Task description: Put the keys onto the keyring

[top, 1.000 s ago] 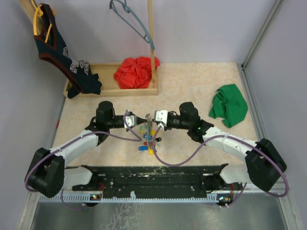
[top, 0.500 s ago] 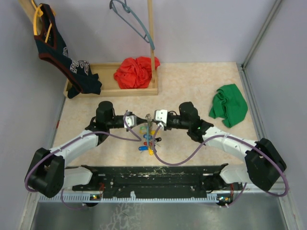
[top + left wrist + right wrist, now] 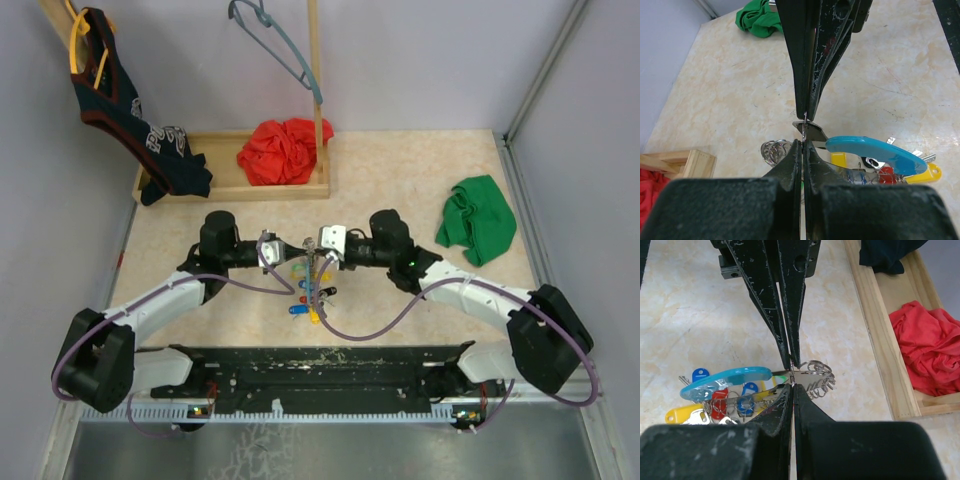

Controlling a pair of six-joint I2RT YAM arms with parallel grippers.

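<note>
Both arms reach inward, high over the surface (image 3: 420, 180), and their tips meet nose to nose at its centre. The left end effector (image 3: 801, 143) and the right end effector (image 3: 791, 386) are each pressed together, pinching the bare metal end of the keyring (image 3: 867, 152). The keyring is held in the air, with the keys (image 3: 720, 399) on the table well below them. Since a second ago the right arm has edged slightly leftward, while the left arm hasn't budged.
</note>
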